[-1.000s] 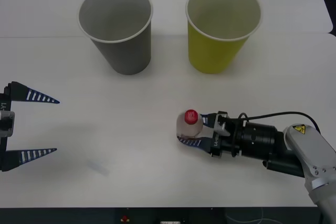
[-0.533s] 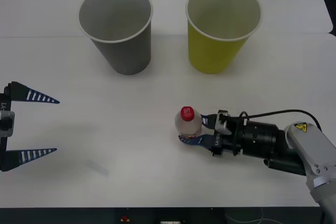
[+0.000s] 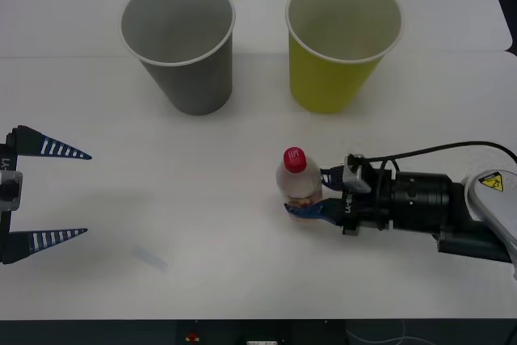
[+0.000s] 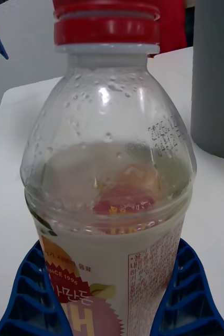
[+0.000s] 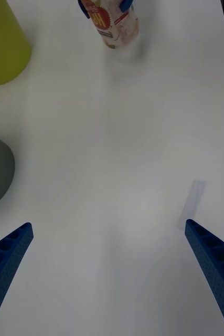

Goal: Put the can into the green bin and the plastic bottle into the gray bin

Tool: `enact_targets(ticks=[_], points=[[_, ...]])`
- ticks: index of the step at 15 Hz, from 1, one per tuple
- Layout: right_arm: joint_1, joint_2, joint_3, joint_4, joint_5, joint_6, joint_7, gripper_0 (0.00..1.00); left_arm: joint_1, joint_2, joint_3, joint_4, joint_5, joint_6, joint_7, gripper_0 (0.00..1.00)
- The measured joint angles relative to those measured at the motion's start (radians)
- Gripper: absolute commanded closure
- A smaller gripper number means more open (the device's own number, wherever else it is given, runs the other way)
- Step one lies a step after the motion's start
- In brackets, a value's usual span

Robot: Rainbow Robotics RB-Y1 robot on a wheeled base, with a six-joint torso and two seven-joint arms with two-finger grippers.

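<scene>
Gripping the plastic bottle (image 3: 297, 182), the right claw (image 3: 311, 195) holds it upright.

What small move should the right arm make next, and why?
Probably lift a little more, then carry toward the gray bin. The right gripper is shut on the plastic bottle, upright near the table, with the bin's rim well above it.

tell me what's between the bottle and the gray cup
Bare white table, seen in the front view. The right gripper grips the bottle; the gray cup stands apart, beyond it.
</scene>
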Motion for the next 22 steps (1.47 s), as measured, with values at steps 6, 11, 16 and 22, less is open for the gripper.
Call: enact_targets(ticks=[6,11,16,22], points=[[0.004,-0.203,0.015,-0.230,0.037,0.101,-0.369,1.00,0.000,0.000,0.000,0.000,0.000,0.000,0.000,0.00],[-0.030,-0.372,0.009,-0.395,0.094,0.151,-0.748,1.00,0.000,0.000,0.000,0.000,0.000,0.000,0.000,0.00],[-0.135,-0.470,-0.014,-0.511,0.223,0.130,-1.176,1.00,0.000,0.000,0.000,0.000,0.000,0.000,0.000,0.00],[-0.334,-0.390,-0.129,-0.500,0.310,-0.169,-1.365,1.00,0.000,0.000,0.000,0.000,0.000,0.000,0.000,0.00]])
